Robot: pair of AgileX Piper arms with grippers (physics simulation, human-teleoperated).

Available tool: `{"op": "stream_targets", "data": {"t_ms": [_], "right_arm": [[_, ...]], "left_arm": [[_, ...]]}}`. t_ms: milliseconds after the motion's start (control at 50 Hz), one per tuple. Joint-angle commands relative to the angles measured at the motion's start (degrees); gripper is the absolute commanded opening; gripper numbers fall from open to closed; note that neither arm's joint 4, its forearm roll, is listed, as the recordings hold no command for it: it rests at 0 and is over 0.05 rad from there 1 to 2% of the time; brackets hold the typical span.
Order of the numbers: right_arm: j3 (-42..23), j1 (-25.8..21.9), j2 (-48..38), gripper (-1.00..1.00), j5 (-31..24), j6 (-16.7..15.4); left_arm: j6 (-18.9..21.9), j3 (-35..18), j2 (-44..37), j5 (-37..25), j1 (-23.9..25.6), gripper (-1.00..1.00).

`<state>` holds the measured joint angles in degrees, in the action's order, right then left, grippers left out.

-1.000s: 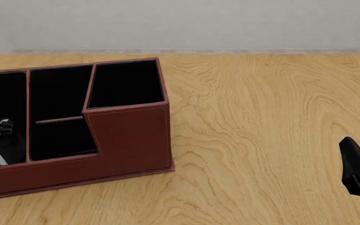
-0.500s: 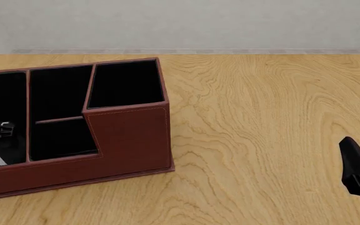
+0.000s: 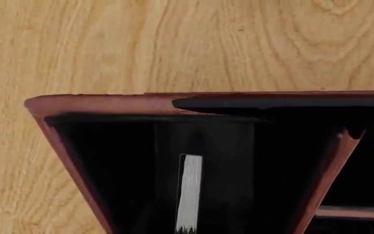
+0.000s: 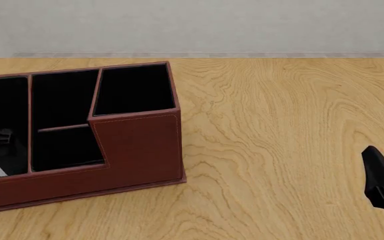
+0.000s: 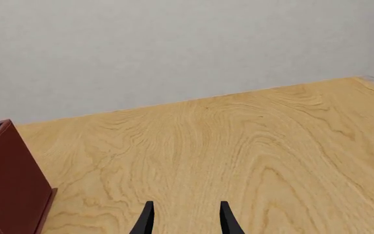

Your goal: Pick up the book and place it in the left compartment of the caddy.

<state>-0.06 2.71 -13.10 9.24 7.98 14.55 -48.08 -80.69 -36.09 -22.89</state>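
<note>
About where it was 1 s ago, the book (image 3: 189, 192) is seen deep in the left compartment (image 4: 5, 100) of the caddy (image 4: 138, 150); left gripper grip unclear, right gripper (image 5: 184, 219) parted, so release should be gentle.

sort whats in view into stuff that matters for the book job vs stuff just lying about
Job:
book, page edge showing inside the left compartment
caddy
left pincer, in that compartment

Just there:
right pincer, open, apart from the caddy
table
</note>
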Motion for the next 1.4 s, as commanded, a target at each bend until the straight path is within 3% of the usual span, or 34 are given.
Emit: {"op": "stream_targets", "data": {"t_ms": [20, 1400], "right_arm": [[0.03, 0.03, 0.2, 1.0, -0.15, 0.08], [0.02, -0.03, -0.36, 1.0, 0.29, 0.28]], "left_arm": [[-0.1, -0.59, 0.9, -1.0, 0.27, 1.0], [0.77, -4.1, 4.28, -4.96, -0.18, 1.0]]}}
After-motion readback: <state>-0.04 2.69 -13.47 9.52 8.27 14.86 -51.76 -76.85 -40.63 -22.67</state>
